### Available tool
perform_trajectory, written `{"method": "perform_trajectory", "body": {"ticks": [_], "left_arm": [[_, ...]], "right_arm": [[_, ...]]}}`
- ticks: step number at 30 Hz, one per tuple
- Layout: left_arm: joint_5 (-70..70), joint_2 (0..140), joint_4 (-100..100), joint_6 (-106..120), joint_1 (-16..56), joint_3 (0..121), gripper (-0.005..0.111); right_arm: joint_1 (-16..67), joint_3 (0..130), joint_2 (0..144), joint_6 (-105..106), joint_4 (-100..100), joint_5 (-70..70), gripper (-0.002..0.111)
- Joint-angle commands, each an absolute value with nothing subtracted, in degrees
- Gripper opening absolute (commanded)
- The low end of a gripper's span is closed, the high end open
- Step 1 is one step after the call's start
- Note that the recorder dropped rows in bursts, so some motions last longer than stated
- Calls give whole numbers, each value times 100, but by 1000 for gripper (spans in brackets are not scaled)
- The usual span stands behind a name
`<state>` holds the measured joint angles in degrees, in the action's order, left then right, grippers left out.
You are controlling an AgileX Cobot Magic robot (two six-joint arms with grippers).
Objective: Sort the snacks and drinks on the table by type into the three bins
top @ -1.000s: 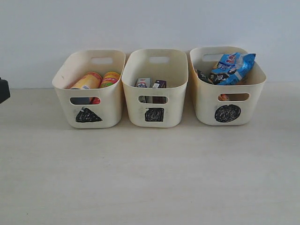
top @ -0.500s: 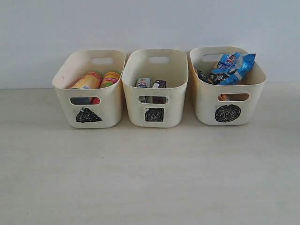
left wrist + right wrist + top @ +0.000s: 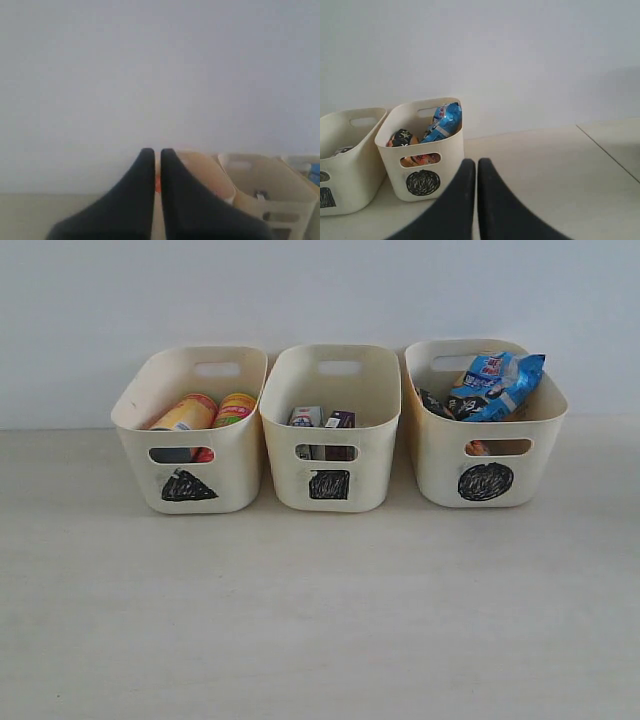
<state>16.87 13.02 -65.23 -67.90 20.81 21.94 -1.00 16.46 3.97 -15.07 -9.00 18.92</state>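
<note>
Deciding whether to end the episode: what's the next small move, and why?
Probably none; just end it. The chip tubes sit in the triangle bin, cartons in the square bin, bags in the circle bin, nothing seems left on the table, and the left pincer and right pincer are shut, holding nothing.

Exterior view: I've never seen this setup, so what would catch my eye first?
A blue bag pokes above the rim of the right bin, the one marked with a circle. Two chip tubes lie in the left bin, marked with a triangle, and two small cartons sit in the middle bin, marked with a square.
</note>
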Motion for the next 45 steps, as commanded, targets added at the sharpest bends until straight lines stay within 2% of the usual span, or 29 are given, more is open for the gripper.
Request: {"method": "perform_trajectory", "body": {"ticks": [1,3,7,10,19,25,35,45], "left_arm": [[928,1374,-6070,-6694,2059,1608,4],[725,1166,-5156,-5782,2059,1389,4],[959,601,-2464,-2292,2016,1040,4],[1175,127,-1772,-1201,1706,861,4],[1162,0,-1004,-722,605,439,4],[933,0,-530,-395,521,0,4],[1641,0,-339,-230,322,0,4],[1613,0,-189,77,322,0,4]], "right_arm": [[-117,1618,385,-1484,-911,1848,0],[-117,1618,385,-1484,-911,1848,0],[-117,1618,385,-1495,-911,1848,0],[-117,1618,385,-1495,-911,1848,0],[-117,1618,385,-1496,-911,1848,0],[-117,1618,385,-1485,-911,1848,0],[-117,1618,385,-1485,-911,1848,0],[-117,1618,385,-1496,-911,1848,0]]}}
